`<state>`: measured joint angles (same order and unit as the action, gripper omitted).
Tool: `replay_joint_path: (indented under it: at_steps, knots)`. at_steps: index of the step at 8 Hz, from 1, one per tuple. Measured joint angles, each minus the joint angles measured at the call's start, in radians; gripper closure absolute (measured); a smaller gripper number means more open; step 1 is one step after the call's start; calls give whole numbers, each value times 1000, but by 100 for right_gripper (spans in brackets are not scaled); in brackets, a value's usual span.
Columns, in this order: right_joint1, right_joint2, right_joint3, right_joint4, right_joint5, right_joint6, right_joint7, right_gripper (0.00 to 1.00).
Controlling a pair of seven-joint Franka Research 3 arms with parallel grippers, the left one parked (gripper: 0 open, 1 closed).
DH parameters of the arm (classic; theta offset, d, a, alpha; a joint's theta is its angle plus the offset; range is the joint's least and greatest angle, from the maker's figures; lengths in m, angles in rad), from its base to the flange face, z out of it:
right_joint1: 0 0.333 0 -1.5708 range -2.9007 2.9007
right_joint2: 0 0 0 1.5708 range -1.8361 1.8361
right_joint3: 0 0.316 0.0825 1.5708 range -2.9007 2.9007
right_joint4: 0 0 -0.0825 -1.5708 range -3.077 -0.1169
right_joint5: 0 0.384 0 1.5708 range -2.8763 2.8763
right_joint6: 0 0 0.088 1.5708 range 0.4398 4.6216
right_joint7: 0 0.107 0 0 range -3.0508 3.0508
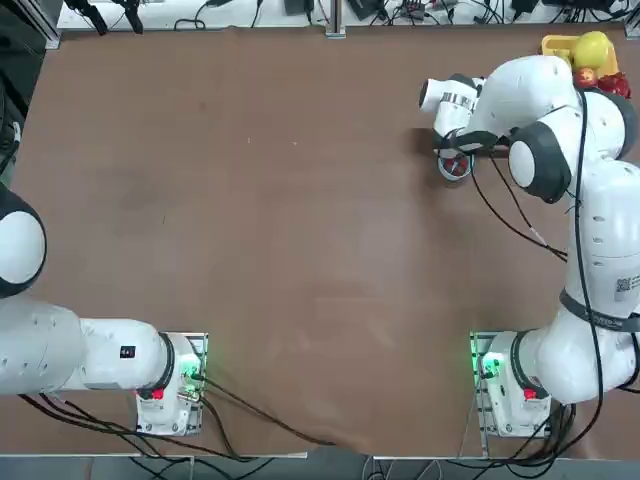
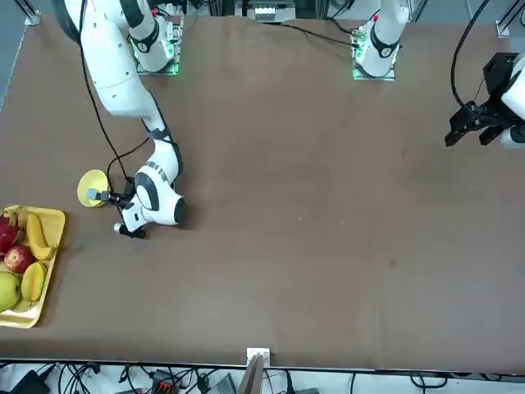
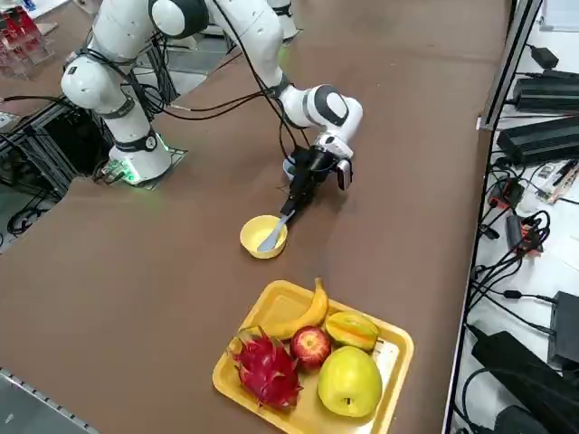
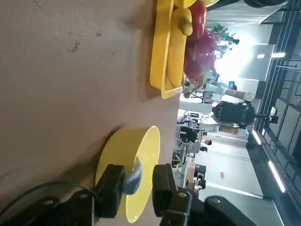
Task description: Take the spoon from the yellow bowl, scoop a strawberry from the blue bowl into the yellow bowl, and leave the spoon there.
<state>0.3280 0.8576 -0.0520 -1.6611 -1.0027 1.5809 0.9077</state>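
Near the table's right edge, the right gripper has the spoon handle between its part-open fingers. Its scoop end rests inside the yellow bowl. Beneath the wrist sits the blue bowl.

Brown bench; bright yellow bowl with pale grey-blue spoon; light-blue bowl, red inside; yellow tray; black hand on white arm.

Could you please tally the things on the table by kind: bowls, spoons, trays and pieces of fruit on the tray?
Bowls: 2, yellow bowl and blue bowl
Spoons: 1, spoon
Trays: 1, yellow tray
Fruit on tray: 5
Total: 9
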Motion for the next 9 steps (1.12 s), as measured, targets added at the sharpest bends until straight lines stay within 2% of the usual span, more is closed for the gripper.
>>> replay_joint_path:
  at_steps: [1, 5, 9]
  knots:
    - [0, 1, 0, 0, -2, 0, 0, 62]
    - [1, 2, -1, 2, -23, -13, 0, 88]
    - [1, 2, -2, 8, -23, -23, 0, 89]
